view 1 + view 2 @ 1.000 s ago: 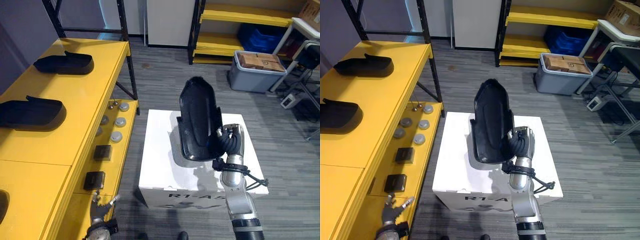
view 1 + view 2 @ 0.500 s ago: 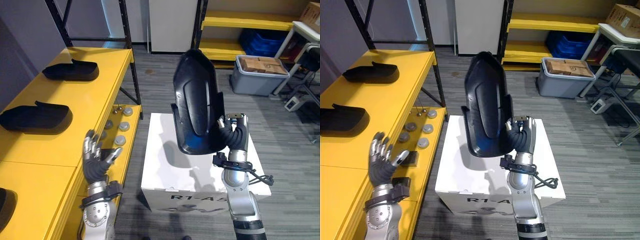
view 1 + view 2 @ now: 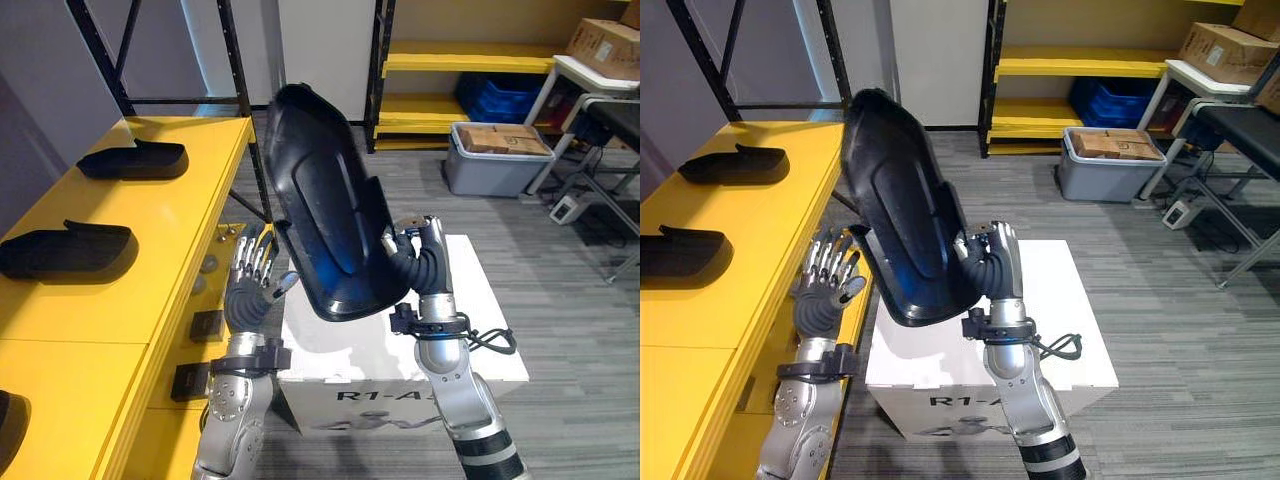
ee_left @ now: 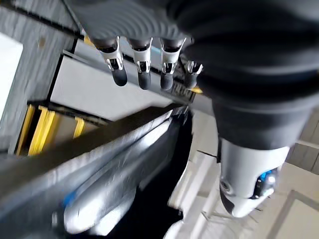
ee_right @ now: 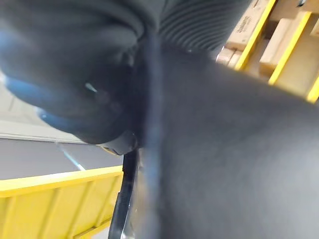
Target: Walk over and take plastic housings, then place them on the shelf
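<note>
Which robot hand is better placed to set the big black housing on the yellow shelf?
Right: the right robot hand grips the large black plastic housing, tilted toward the yellow shelf. The left robot hand is open beside it, holding nothing.

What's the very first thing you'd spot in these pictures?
The big black housing, gripped by the right hand and held up tilted above the white box. The left hand is raised open beside its lower edge. Three other housings lie on the yellow shelf at the left.
</note>
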